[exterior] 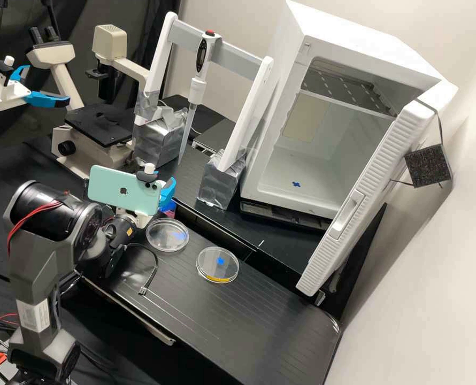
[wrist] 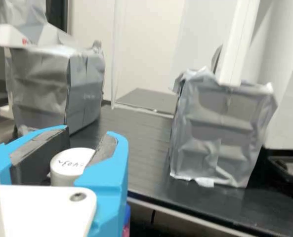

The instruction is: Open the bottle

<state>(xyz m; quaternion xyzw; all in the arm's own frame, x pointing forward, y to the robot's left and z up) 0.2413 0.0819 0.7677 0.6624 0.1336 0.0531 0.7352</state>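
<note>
My gripper (exterior: 166,193) is at the bench's near-left part, partly behind the green phone mounted on the arm. In the wrist view, the blue fingers of the gripper (wrist: 88,157) stand on opposite sides of a round white cap (wrist: 68,167) with handwriting on its top, shut on it. A pink and blue part, apparently of the bottle (exterior: 168,209), shows just below the gripper in the high view. A sliver of pink (wrist: 126,230) also shows beside the right finger. Most of the bottle's body is hidden by the gripper.
Two clear round dishes (exterior: 167,235) (exterior: 217,265) lie on the black bench (exterior: 195,321). Behind are silver-wrapped blocks (wrist: 220,133) bearing a white frame with a pipette (exterior: 196,91). A microscope (exterior: 96,125) stands back left, an open white incubator (exterior: 281,182) back right.
</note>
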